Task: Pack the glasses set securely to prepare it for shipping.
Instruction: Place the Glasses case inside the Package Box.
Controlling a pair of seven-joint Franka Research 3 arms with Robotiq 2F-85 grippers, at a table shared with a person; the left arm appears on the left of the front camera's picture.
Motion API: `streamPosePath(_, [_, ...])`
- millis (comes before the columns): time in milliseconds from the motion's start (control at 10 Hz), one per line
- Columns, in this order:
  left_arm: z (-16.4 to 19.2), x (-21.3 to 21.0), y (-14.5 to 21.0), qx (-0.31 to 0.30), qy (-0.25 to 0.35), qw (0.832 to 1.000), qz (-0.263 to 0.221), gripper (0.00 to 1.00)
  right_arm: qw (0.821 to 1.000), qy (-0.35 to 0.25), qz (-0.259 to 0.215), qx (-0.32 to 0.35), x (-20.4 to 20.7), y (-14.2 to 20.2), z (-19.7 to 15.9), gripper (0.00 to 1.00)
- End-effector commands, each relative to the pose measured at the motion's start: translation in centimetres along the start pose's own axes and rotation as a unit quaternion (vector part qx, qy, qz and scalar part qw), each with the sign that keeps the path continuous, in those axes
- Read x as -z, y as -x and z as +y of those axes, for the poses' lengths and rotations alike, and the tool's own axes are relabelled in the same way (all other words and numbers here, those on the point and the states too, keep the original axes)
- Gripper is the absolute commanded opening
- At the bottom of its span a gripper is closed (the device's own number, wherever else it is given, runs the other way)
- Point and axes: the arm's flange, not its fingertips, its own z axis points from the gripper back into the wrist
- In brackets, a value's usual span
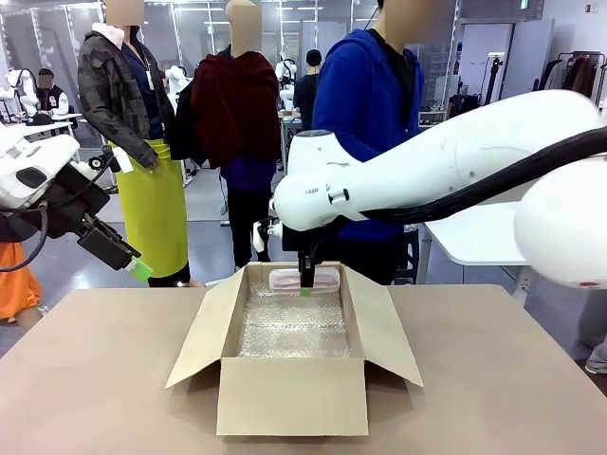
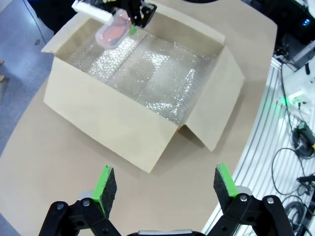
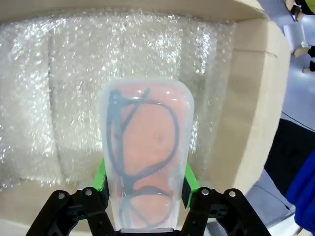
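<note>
The right claw (image 3: 146,176) clamps the pink case (image 3: 147,152), eyeglasses (image 3: 140,169) showing close-up; left claw (image 2: 162,169) apart.

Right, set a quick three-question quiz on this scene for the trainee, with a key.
1. True or false: the left gripper has its fingers closed.
2. What lines the cardboard box? A foam peanuts; B bubble wrap; C newspaper.
3. Fill in: the right gripper holds the pale ____ case at the box's far end.
Key: 1 false, they stand wide apart; 2 B; 3 pink.
</note>
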Motion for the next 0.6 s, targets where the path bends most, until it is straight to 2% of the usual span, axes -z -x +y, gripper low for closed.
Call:
streamPosePath(0, [0.3, -0.2, 0.1, 0.010, 0.009, 1.000, -0.010, 1.00, 1.000, -0.010, -0.002, 0.000, 1.6, -1.1, -1.3, 0.38])
streamPosePath(200, [0.3, -0.2, 0.1, 0.010, 0.009, 1.000, -0.010, 1.00, 1.000, -0.012, -0.006, 0.004, 4.0, -1.0, -1.5, 0.38])
streamPosePath(400, [0.3, -0.2, 0.1, 0.010, 0.009, 1.000, -0.010, 1.00, 1.000, -0.013, -0.010, 0.011, 4.8, -1.0, -1.6, 0.38])
streamPosePath(500, [0.3, -0.2, 0.1, 0.010, 0.009, 1.000, -0.010, 1.00, 1.000, -0.011, -0.013, 0.020, 4.7, -0.9, -1.7, 0.66])
